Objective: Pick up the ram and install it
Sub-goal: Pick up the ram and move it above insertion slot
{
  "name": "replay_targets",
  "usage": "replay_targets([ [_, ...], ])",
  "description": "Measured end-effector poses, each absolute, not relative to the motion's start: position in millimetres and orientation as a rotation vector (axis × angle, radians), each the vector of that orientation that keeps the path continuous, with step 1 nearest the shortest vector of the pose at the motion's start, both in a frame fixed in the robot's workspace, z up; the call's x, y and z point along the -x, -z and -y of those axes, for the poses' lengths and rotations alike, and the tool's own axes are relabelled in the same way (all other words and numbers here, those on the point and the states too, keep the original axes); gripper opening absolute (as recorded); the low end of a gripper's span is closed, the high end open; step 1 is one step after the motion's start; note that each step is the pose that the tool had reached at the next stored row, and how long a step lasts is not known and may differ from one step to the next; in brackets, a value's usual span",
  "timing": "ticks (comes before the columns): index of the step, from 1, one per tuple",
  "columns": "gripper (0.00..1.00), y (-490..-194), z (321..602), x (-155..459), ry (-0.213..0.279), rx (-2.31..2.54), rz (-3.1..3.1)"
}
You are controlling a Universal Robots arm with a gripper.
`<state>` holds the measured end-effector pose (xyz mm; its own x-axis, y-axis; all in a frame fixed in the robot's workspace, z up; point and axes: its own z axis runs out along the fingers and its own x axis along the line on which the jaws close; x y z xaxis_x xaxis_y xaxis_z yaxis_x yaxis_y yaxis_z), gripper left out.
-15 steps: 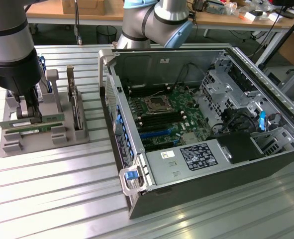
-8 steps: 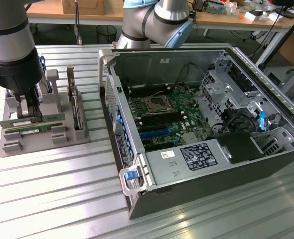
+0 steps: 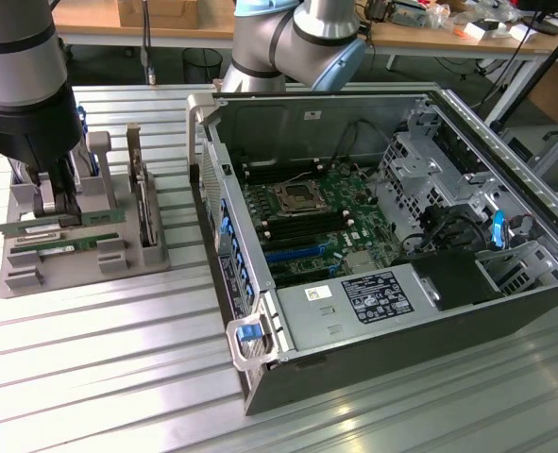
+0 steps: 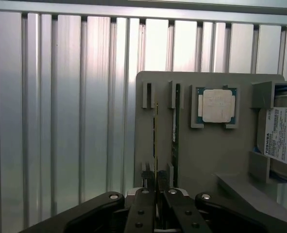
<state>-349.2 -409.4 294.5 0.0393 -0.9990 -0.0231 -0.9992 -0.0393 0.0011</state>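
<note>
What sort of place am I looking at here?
Probably a robotics lab or test workshop: a robot arm hangs over a slatted metal table, where an opened computer case sits beside a grey tray of parts, with cluttered workbenches behind.

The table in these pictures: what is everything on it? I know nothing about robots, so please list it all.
ram: one, green, on edge above the tray, clamped between the fingers
second ram stick: one, green, in a tray slot
processor chip: one, silver on green, in a tray pocket
hard drive: one, white label, in the tray
card with metal bracket: one, upright in the tray
holder tray: one, grey, at the exterior view's left
computer case: one, grey, open, beside the tray
motherboard: one, green, inside the case
table: one, silver, slatted
robot arm: one, grey and blue, behind the case
gripper: one, black, shut on the ram
</note>
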Motion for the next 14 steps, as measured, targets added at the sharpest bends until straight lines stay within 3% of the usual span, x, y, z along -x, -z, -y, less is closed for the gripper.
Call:
replay_targets([
  [14,0.13,-317.3,409.4,349.1,-0.034,2.250,-2.164],
])
